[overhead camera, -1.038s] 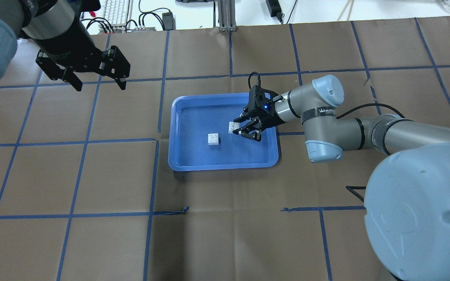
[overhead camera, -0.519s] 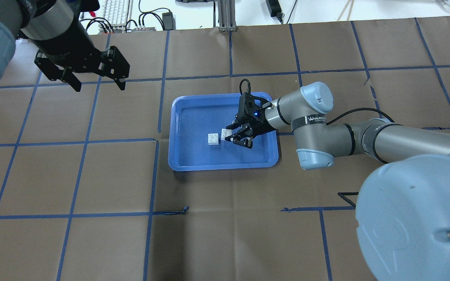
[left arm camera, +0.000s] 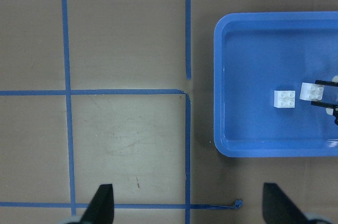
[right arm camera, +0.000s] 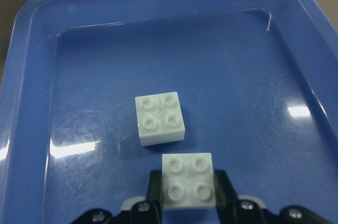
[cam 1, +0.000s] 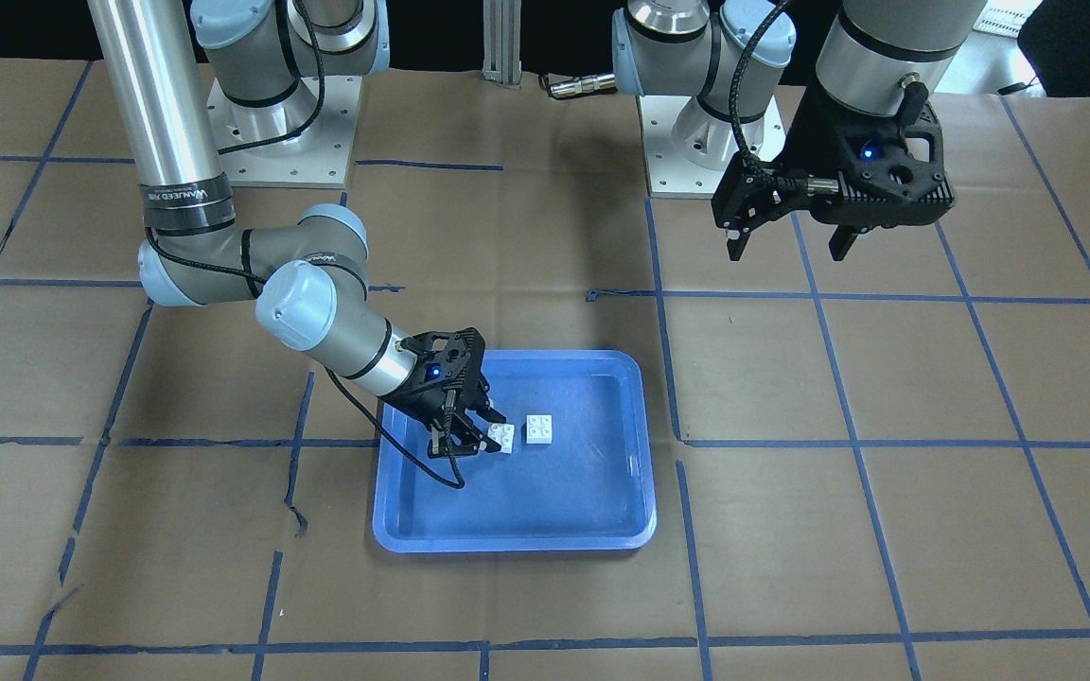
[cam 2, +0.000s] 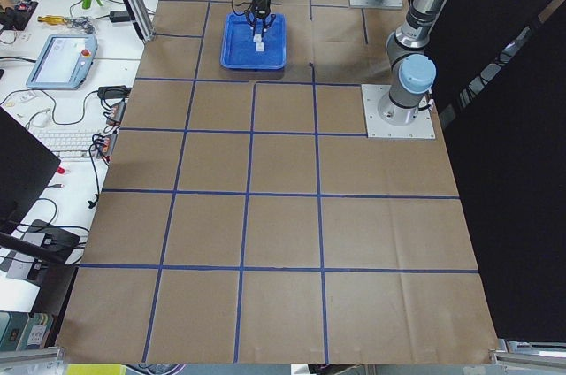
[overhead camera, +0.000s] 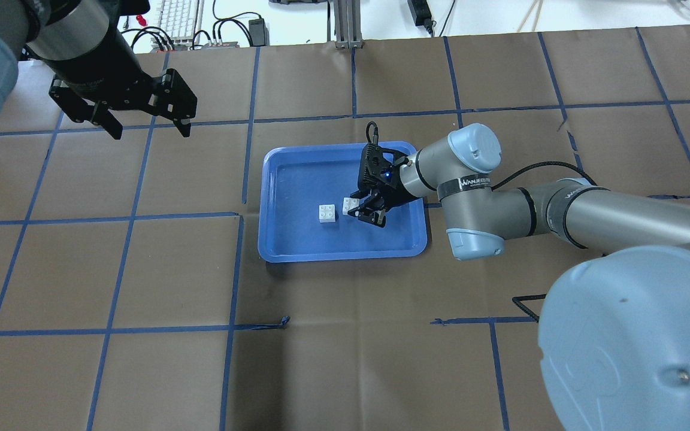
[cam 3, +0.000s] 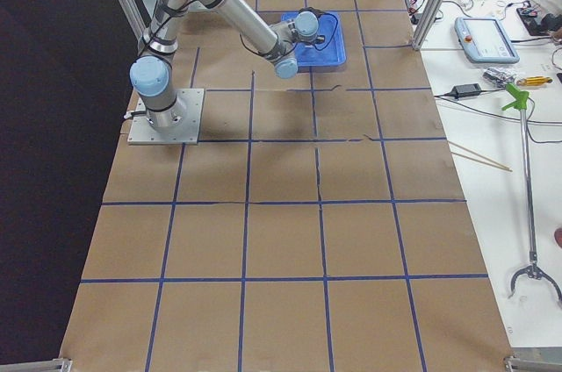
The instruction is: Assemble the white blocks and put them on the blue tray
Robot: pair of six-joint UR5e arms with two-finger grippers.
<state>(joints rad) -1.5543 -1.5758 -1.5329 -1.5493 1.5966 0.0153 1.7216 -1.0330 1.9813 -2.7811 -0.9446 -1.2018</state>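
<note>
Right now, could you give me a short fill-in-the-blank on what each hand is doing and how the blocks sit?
1. The right hand is ____ on the held block.
2. The free block rests in the blue tray with its studs facing ____.
3. The left hand, off to the side of the tray and holding nothing, is not shut but ____.

Missing words: shut; up; open.

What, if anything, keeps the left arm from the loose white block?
Likely yes: the loose block lies uncovered on the blue tray, but the right gripper, shut on the other block, crowds it. The open left gripper hangs far off.
</note>
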